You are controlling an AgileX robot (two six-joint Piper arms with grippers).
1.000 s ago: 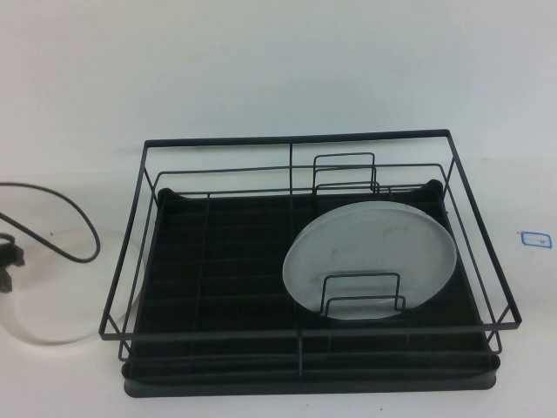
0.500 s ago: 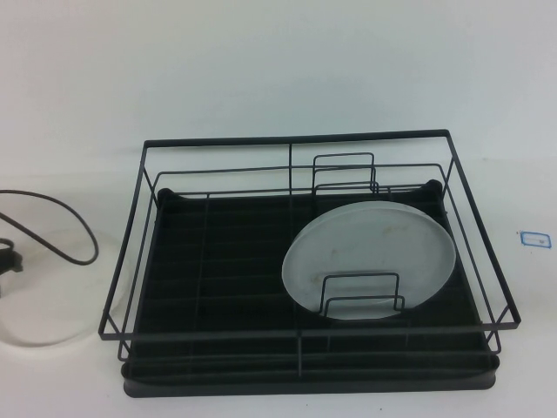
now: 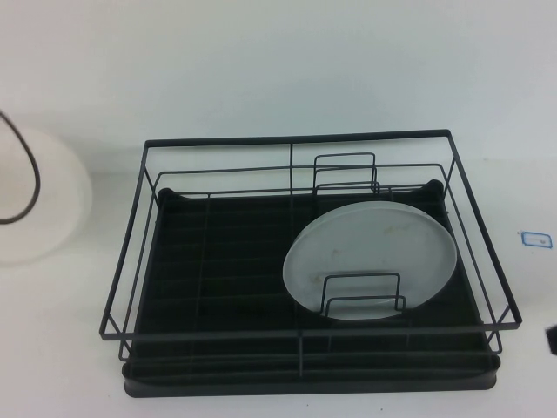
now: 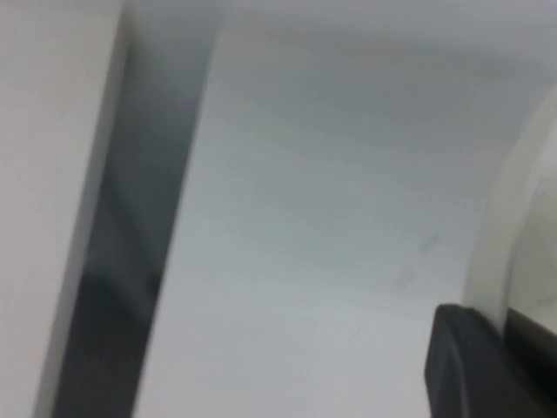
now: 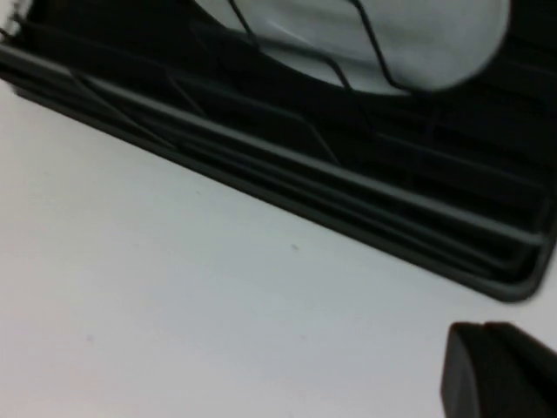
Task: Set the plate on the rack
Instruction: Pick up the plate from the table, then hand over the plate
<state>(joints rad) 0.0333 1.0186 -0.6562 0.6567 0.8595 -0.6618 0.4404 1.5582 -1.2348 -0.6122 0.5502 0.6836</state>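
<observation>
The bright white plate [image 3: 39, 205] is lifted off the table at the far left, its face tilted toward the camera, with a black cable crossing it. In the left wrist view its rim [image 4: 509, 226] runs down between two black fingers, so my left gripper [image 4: 498, 320] is shut on the plate's edge; the gripper itself lies outside the high view. The black wire rack [image 3: 296, 138] stands at the table's centre. My right gripper [image 5: 500, 370] is shut and empty, low over the table just off the rack's near right corner [image 5: 513, 283]; only a dark sliver of that arm [image 3: 552, 340] shows.
A duller grey-white plate [image 3: 370, 257] leans among the wire dividers in the rack's right half. The rack's left half holds only bare black tray [image 3: 218, 261]. A small blue-edged label [image 3: 534, 238] lies on the table at the right.
The white plate lay flat at the lower left edge of the table; it now hangs higher up and tilted. The left gripper has shut on its rim.
</observation>
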